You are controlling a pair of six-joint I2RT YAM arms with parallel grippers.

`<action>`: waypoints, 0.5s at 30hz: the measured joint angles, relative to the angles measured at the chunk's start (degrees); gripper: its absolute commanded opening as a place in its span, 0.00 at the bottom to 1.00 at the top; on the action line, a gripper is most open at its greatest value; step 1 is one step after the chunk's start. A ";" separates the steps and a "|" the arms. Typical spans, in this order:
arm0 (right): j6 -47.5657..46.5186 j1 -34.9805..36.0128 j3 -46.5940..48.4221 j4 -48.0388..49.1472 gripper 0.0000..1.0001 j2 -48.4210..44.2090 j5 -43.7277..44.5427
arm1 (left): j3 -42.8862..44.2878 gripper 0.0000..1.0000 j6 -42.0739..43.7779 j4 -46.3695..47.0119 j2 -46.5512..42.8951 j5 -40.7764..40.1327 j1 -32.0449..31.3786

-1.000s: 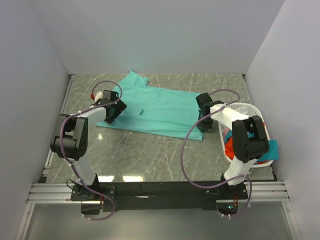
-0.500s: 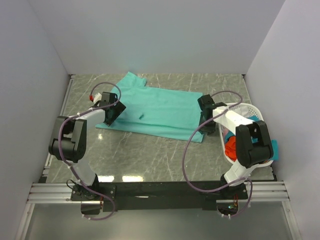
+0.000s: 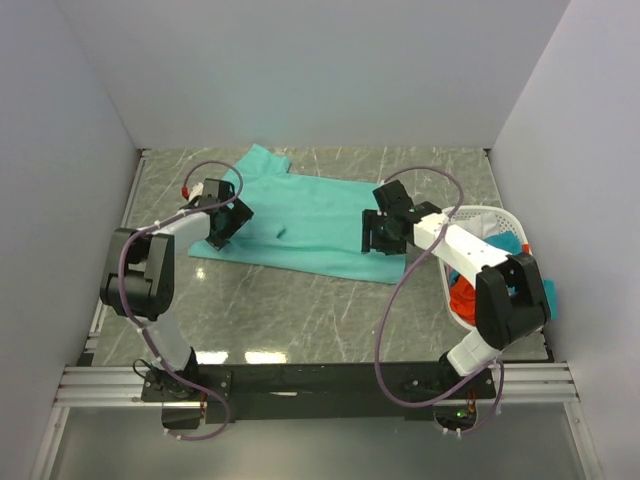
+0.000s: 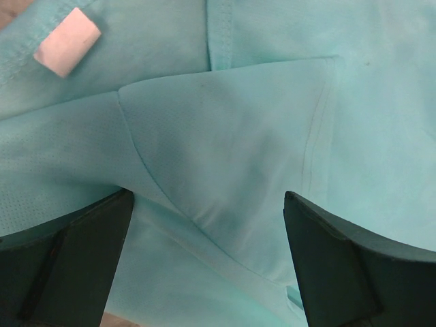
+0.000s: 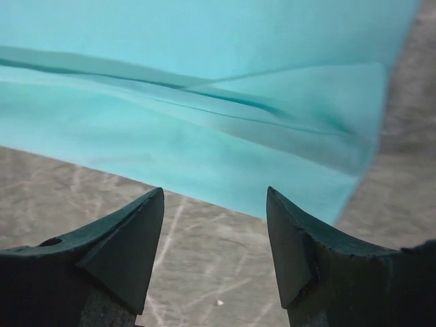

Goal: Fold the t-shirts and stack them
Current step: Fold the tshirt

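2 arms, 2 grippers, 1 shirt laid out, 1 basket. Teal-green t-shirt (image 3: pixel 310 222) lies spread on the far-mid part of the marble table (image 3: pixel 300 315), long axis L-R, one sleeve pointing to the far-left corner; folds & creases show in both wrist views. L gripper (image 3: pixel 222 228) is over the shirt's left end, fingers spread wide w/ nothing pinched between them; the wrist cam shows only teal cloth (image 4: pixel 225 136) under it, plus 1 white tag (image 4: pixel 67 42) at upper left. Can't tell if its tips touch the fabric. R gripper (image 3: pixel 378 235) is at the shirt's right end near the near hem, jaws likewise apart, not holding anything; its cam shows the hem edge (image 5: pixel 204 88) running across w/ bare marble (image 5: pixel 204 272) on the near side. White lattice basket (image 3: pixel 500 218) sits at the right edge by the wall, holding at least 3 visible colours: whitish cloth, orange-red cloth (image 3: pixel 462 297) & blue-teal cloth (image 3: pixel 548 297), the latter draped over the rim. Marble shows between the near hem & arm bases. White walls on 3 sides.
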 measured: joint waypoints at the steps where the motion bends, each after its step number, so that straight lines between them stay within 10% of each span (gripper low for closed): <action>1: 0.04 0.17 0.00 0.92 0.68 0.28 -1.40 | 0.44 0.99 0.20 0.11 0.48 0.66 0.00; 15: 1.20 0.37 -1.31 8.83 0.68 11.82 -7.43 | -0.37 0.99 -0.17 3.91 1.07 1.99 -0.28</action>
